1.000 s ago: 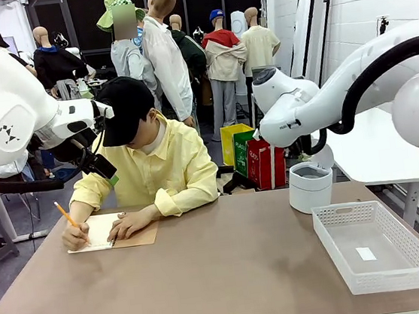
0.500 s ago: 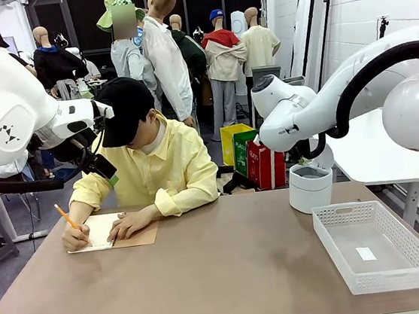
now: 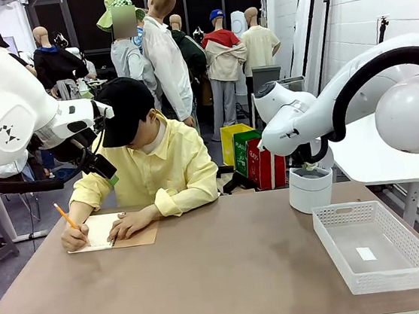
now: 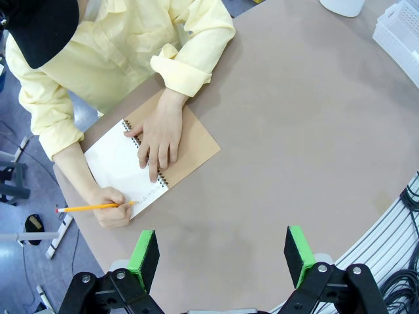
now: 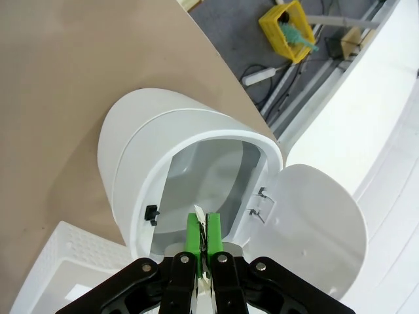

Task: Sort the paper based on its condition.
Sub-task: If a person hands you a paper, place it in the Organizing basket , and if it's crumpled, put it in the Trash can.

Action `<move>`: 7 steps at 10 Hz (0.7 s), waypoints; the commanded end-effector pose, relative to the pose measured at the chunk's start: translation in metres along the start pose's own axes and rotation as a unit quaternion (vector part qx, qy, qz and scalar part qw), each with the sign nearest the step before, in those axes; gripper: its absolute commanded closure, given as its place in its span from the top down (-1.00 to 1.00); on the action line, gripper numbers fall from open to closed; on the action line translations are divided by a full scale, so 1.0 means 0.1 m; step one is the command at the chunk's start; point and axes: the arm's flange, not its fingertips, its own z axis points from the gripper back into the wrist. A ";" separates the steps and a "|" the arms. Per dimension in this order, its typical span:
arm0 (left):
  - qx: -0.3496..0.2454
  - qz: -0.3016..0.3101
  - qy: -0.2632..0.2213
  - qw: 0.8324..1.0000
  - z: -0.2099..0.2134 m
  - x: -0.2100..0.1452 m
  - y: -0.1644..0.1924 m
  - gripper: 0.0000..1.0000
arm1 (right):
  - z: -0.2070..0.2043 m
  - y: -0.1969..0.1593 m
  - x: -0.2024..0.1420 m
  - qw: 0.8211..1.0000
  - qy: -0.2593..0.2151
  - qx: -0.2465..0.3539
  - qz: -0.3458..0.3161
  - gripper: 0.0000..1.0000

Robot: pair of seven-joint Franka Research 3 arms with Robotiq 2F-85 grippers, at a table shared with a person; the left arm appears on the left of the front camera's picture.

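Observation:
Loose paper is pinched in my right gripper. At the table's far left a person writes with a pencil [image 4: 97, 207] on the white page of a spiral notebook [image 4: 116, 163], the other hand resting on it. My left gripper [image 4: 221, 256] hangs high above the table near that notebook, open, nothing between its green pads; the front view shows it [image 3: 105, 173] raised at the left. My right gripper [image 5: 203, 226] is shut, pads pressed together, just above the mouth of the white bin [image 5: 196, 163], whose lid [image 5: 314, 222] stands open. A thin white sliver of the paper shows at the pads.
The white bin [image 3: 309, 188] stands at the far right of the table. A white mesh basket [image 3: 401, 245] sits at the front right with a small white slip [image 3: 366, 253] on its floor. Bare brown tabletop [image 3: 222, 269] spans the middle.
The right arm's wrist has dropped, closer over the bin. The left arm and the writing person have hardly moved.

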 end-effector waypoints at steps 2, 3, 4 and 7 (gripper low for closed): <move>0.001 0.002 0.000 1.000 0.01 0.00 0.01 1.00 | -0.10 -0.13 0.04 1.000 0.008 0.007 -0.007 -1.00; 0.001 0.002 0.000 1.000 0.01 0.00 0.01 1.00 | -0.12 -0.16 0.06 1.000 0.009 0.006 -0.008 -1.00; 0.001 0.002 0.000 1.000 0.01 0.00 0.01 1.00 | -0.12 -0.17 0.08 1.000 0.012 0.005 -0.010 -1.00; 0.001 0.002 0.000 1.000 0.01 0.00 0.01 1.00 | -0.17 -0.18 0.07 1.000 0.014 0.018 -0.013 -0.01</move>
